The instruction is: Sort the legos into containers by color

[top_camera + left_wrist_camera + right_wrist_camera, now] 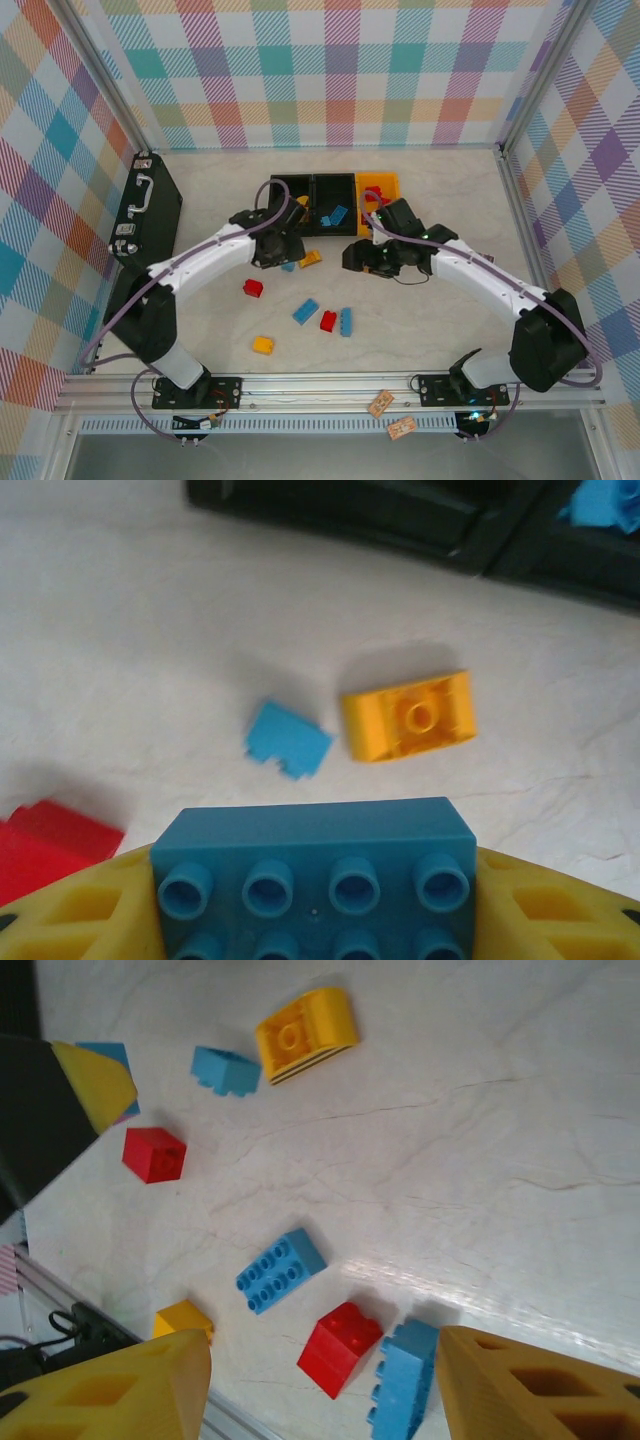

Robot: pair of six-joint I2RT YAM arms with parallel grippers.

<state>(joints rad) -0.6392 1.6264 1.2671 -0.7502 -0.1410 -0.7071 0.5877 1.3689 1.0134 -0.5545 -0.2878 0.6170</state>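
**Item: left gripper** (272,248). Clamped on a blue eight-stud brick (315,880), which sits between its yellow fingers (90,915). It is held over the middle of the tabletop (440,330), just short of the containers (335,178).

**Item: right gripper** (372,258). Jaws apart and nothing between them. It is positioned over the loose legos.

**Item: containers.** Three joined bins in a row toward the far edge. The middle black bin (336,180) already holds blue pieces. The orange-yellow bin (380,180) is at the right end.

**Item: loose legos.** A yellow brick (410,717) and a small blue piece (288,740) lie just beside the bins. Toward the near edge lie a red brick (340,1348), a blue flat brick (280,1270) and others.

**Step in hand:** judged to be delivery of the blue brick.

**Next move calls for:** carrying the brick farward above the middle bin's rim, then opening over the blue pieces. The left gripper needs enough height to clear the wall.
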